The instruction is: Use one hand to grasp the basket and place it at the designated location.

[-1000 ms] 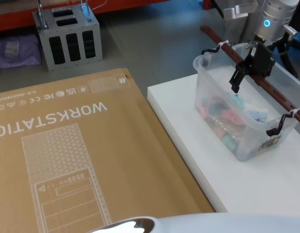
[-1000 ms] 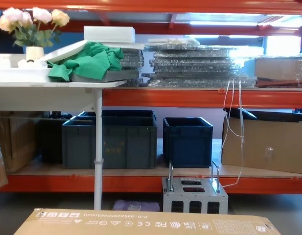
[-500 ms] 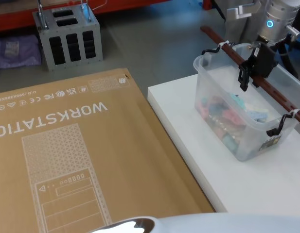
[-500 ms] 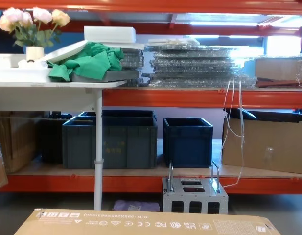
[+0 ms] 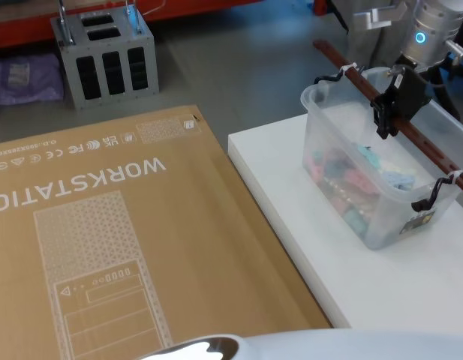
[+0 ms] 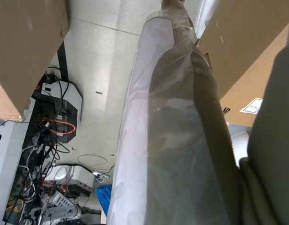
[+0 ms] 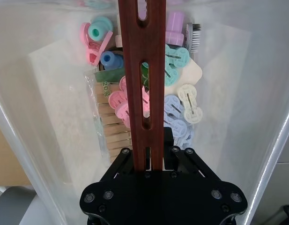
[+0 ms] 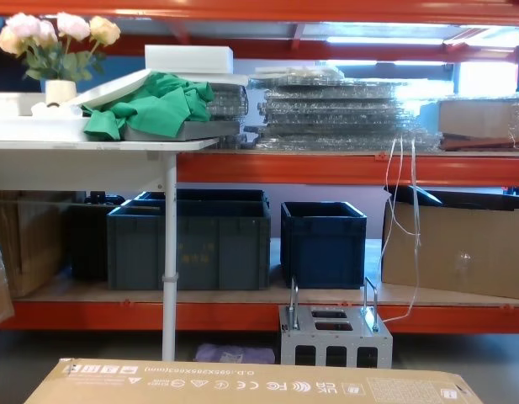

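The basket is a translucent white tub on the white table, at the right of the head view. A long red-brown bar handle runs over its top, tied on with white zip ties and black wire. My right gripper is shut on this bar near its middle. In the right wrist view the handle passes between the black fingers of the right gripper, above coloured plastic pegs inside the basket. The left arm is parked low beside a cardboard box.
A large cardboard box printed WORKSTATION lies left of the table. A grey metal box with loop handles stands on the floor behind it. Dark blue crates sit on the orange shelving beyond.
My right gripper went from open around the handle to shut on it. Its fingers rose, and the basket shifted slightly right with it.
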Controlling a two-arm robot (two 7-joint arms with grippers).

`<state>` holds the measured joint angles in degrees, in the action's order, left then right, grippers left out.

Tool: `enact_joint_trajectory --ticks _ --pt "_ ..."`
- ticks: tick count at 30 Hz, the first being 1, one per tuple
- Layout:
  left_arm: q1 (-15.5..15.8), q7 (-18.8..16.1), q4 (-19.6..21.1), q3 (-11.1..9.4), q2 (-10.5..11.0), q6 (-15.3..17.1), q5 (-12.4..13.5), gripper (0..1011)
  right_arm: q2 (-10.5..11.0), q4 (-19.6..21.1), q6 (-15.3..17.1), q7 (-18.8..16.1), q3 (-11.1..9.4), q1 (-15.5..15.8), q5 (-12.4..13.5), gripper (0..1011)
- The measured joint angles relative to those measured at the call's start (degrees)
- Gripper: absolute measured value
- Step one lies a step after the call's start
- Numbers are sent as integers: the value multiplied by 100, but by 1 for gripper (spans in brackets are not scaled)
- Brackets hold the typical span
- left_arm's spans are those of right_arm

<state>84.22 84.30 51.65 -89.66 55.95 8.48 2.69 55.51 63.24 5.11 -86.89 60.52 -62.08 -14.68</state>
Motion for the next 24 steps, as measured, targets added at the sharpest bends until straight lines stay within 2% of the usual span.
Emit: enact_joint_trajectory --ticks 15,24 --pt "0 0 0 0 0 0 0 0 81 176 -20 16 -63 37 -2 75" --pt "0 0 0 0 0 0 0 0 222 507 117 -191 -84 20 0 1"
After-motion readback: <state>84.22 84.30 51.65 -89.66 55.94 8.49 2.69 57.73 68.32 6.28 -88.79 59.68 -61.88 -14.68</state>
